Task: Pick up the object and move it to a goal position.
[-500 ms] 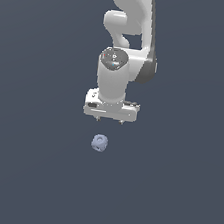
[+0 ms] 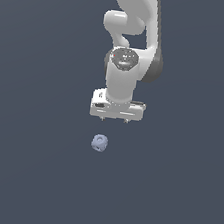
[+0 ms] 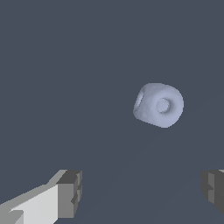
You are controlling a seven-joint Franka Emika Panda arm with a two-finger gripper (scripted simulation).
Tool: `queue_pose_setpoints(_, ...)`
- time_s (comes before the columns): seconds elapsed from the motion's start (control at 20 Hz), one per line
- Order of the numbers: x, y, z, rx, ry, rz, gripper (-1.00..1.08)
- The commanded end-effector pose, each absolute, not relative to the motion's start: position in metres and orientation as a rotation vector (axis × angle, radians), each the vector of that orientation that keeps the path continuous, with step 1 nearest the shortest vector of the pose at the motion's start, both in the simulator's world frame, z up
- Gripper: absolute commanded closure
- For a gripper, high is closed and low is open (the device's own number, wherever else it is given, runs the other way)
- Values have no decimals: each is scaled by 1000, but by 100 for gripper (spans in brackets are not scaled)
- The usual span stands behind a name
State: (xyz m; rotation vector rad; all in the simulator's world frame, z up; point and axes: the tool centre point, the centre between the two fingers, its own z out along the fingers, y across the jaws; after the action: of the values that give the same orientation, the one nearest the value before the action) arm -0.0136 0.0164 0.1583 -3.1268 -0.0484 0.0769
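Observation:
The object (image 2: 99, 143) is a small pale blue-grey lumpy blob with a ring-like mark, lying on the flat dark grey ground below the white arm. In the wrist view the object (image 3: 158, 105) shows that ring on its face. My gripper (image 2: 114, 119) hangs above it and slightly toward the exterior view's right, apart from it. Its two fingertips (image 3: 70, 192) stand wide apart in the wrist view, with my gripper (image 3: 142, 190) open and nothing between them.
The white arm (image 2: 128, 45) rises behind the gripper. Around the object there is only plain dark grey ground (image 2: 24, 172).
The gripper has shifted a little toward the exterior view's right and stays about the same height. The object has not moved.

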Motion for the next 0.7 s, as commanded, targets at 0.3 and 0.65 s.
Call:
queue_pose_setpoints(0.3,-11,17,156,-3129,-31,75,-92)
queue_pose_setpoints(0.65,9,3,136,-3127,147,52,-92)
